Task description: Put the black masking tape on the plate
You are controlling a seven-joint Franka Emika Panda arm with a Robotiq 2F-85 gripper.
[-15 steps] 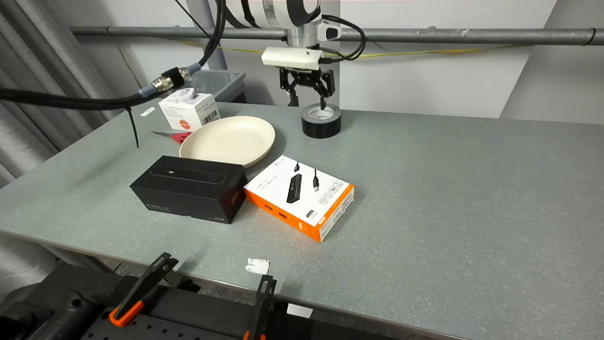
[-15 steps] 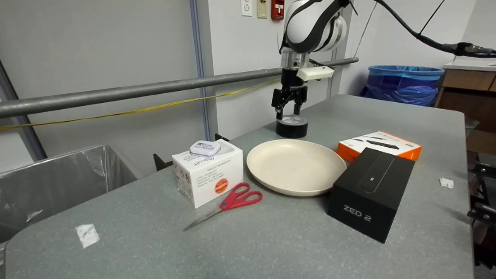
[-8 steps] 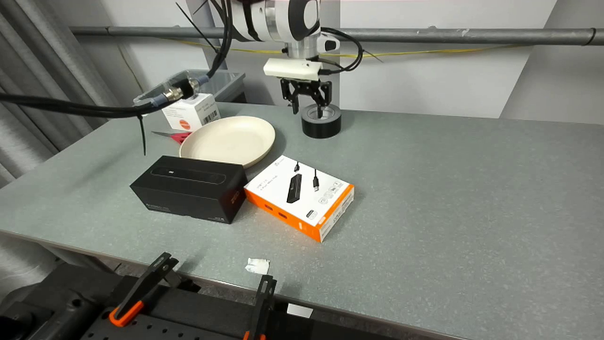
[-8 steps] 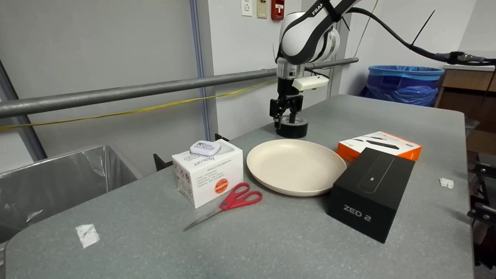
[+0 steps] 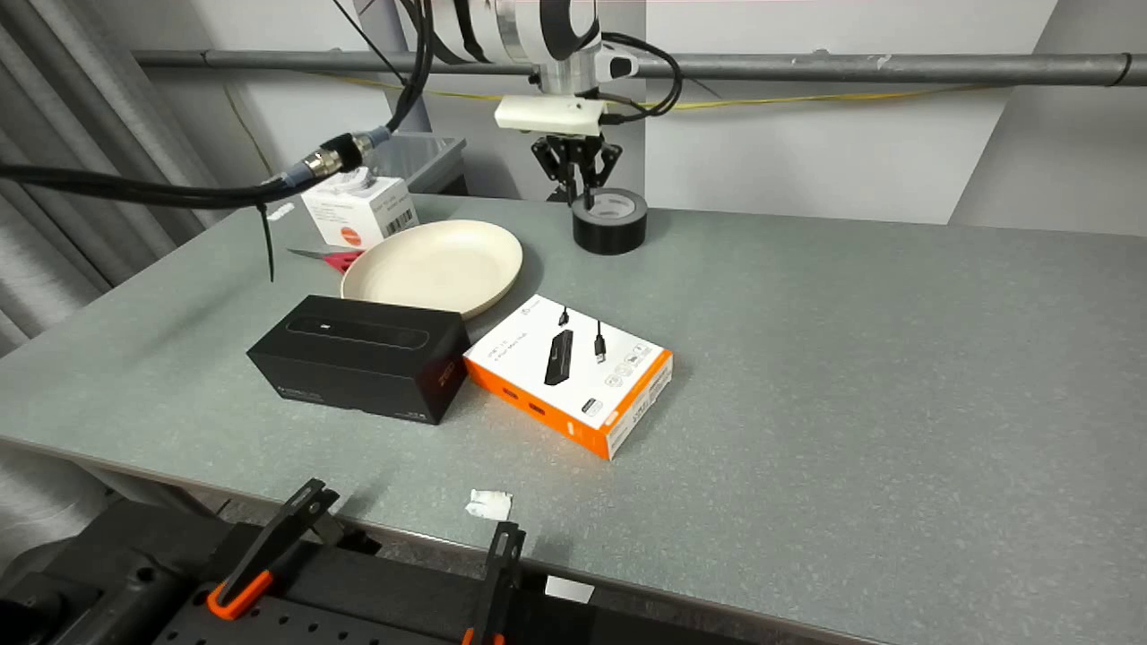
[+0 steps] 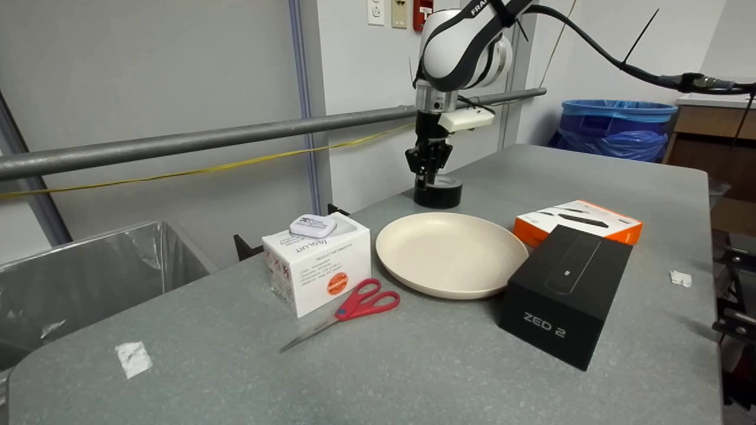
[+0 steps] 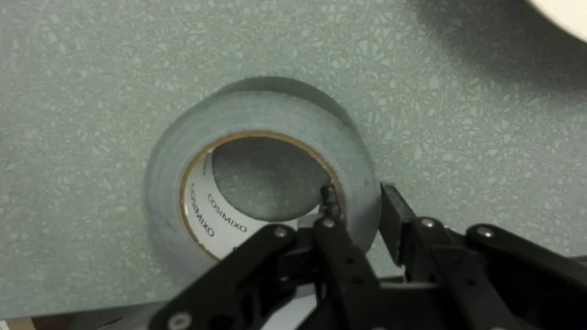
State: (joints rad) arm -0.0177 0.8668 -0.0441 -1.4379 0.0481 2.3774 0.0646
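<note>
The black masking tape point(image 5: 611, 237) is a dark roll with a grey upper face and a hollow centre, its ring lying flat-side up. My gripper point(image 7: 357, 191) is shut on the roll's wall in the wrist view: a finger point(image 7: 330, 201) is inside the hole, the opposite finger point(image 7: 390, 206) against the outer side. Both exterior views show the gripper at the roll's edge; whether the roll touches the table is hard to tell. The cream plate point(image 6: 452, 254) rests on the table near the roll, with nothing on it. Its rim point(image 7: 566, 13) enters a corner of the wrist view.
A black box point(image 6: 567, 295) and a white-orange box point(image 5: 569, 372) stand by the plate. Past it are a white carton point(image 6: 319, 265) and red-handled scissors point(image 6: 360, 304). A grey bin point(image 6: 106, 289) is beyond the table edge. A pipe point(image 5: 896, 69) runs along the wall behind the arm.
The gripper came down with one finger in the roll's hole, and its jaws closed on the wall. Since then it has risen slightly, and the roll has shifted a little with it.
</note>
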